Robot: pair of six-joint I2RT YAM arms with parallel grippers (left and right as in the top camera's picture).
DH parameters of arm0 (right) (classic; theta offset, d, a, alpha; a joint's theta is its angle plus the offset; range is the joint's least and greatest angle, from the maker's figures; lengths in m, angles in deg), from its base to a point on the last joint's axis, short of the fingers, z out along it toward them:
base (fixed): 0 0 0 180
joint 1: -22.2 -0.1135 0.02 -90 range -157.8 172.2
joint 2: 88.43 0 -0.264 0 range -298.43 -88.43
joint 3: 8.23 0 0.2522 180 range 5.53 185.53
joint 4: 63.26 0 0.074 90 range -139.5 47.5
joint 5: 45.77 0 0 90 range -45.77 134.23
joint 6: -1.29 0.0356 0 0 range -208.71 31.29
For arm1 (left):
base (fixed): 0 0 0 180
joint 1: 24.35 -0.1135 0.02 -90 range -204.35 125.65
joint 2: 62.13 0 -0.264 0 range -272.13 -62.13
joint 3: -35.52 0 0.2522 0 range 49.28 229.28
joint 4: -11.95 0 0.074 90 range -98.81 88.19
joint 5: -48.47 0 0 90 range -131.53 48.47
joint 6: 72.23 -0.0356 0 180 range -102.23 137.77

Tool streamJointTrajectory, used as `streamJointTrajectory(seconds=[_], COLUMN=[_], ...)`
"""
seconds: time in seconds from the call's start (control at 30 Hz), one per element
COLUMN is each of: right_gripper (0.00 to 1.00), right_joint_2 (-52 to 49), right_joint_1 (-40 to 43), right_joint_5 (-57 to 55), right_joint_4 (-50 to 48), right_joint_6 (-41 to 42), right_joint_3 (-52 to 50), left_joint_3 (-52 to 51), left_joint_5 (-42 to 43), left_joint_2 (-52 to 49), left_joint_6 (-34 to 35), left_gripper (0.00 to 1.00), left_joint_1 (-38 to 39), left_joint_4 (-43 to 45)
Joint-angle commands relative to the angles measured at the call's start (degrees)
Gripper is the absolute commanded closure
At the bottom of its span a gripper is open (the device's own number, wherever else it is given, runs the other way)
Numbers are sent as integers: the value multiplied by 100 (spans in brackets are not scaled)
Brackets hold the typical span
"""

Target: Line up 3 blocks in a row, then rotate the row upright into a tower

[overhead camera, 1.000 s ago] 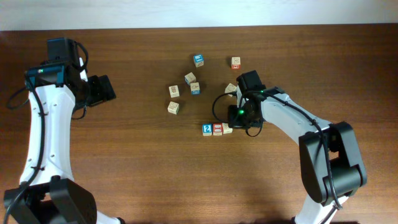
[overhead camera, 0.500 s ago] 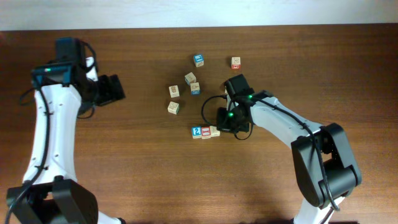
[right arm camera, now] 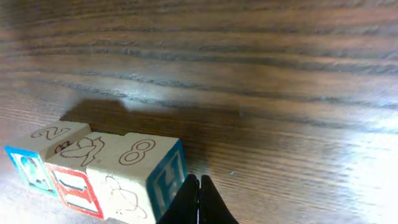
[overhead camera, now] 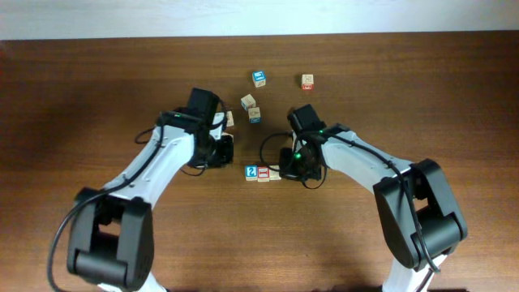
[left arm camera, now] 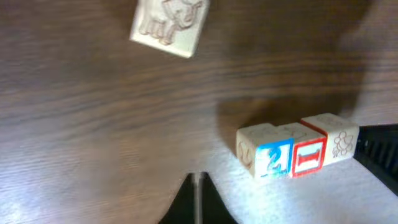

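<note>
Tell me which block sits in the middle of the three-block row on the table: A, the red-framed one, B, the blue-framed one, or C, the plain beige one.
A: the red-framed block sits between the blue-framed block and the beige block, all touching in one line.

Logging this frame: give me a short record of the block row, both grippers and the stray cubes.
row: blue-framed block, red-framed block, beige block, side by side and touching
left gripper: shut, empty, near the row's blue end, clear of it
right gripper: shut, empty, tips at the beige block's outer end; contact unclear
stray cubes: several scattered on the table beyond the row
</note>
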Motion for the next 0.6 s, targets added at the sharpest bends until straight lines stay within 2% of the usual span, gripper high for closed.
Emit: streamJointTrajectory(seconds=[0.0,0.1,0.3,0.57], right_gripper=[96,95,96,96], right_joint_2=[-52,-52,-57,-57], right_joint_1=[461,588,442,452], right_joint_5=[798,761,461,-229], right_joint_4=[0,-9,-260,-170], right_joint_6=[-966,-1443,-1375,-1115], right_joint_3=[-33,-33,-31,-31], left_joint_3=[-39,-42,-42,-31], left_joint_5=[179,177,175,358], left_joint_2=[-188,-190,-555,-835], left_joint_6=[-42,-13,-15,-17], left_gripper=[100,100,100,100], left_joint_1=[120,120,118,249], left_joint_4=[173,452,586,1674])
